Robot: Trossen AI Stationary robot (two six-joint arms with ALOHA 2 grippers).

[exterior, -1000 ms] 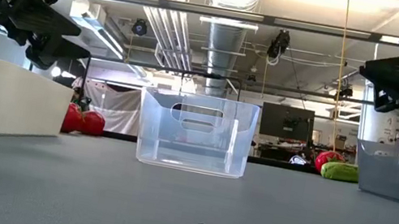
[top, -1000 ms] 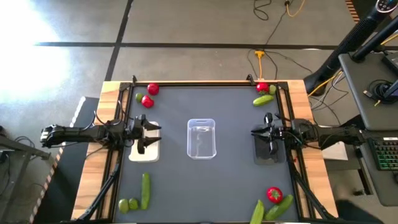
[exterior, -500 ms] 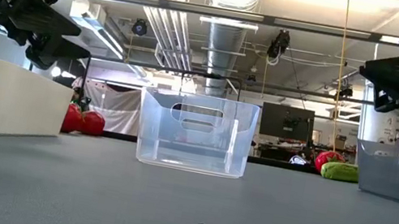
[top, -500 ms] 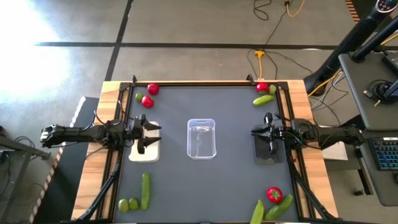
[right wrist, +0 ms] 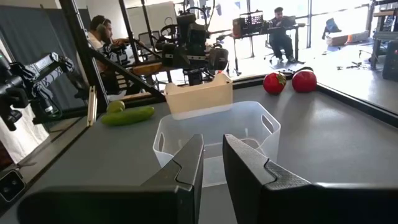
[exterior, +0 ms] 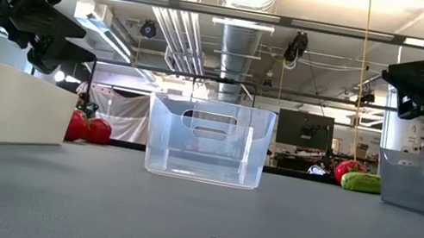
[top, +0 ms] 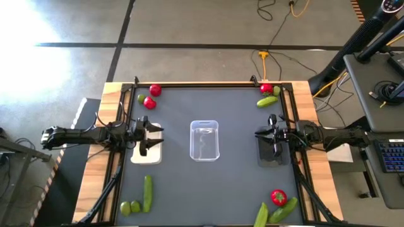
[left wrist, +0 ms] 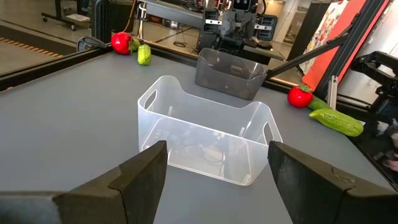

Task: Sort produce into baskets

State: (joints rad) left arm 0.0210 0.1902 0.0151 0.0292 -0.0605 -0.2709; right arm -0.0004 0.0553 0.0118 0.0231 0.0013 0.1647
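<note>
Three baskets stand in a row across the table's middle: white (top: 146,153), clear (top: 204,140), dark grey (top: 271,153). My left gripper (top: 151,137) hovers over the white basket, wide open and empty, facing the clear basket (left wrist: 205,140). My right gripper (top: 262,133) hovers over the dark grey basket, empty, its fingers a narrow gap apart (right wrist: 212,165). Produce lies on the table in each corner: red fruits (top: 155,90) and a lime far left; a red fruit, lime and cucumber (top: 267,101) far right; a cucumber (top: 148,193) and limes near left; a red fruit (top: 278,197) and cucumbers near right.
A black frame rail (top: 208,84) runs round the table's edges. In the low view both grippers (exterior: 62,53) (exterior: 399,89) hang above the basket rims. Bare mat lies between the baskets and toward the near edge. People sit at desks beyond the table (right wrist: 99,31).
</note>
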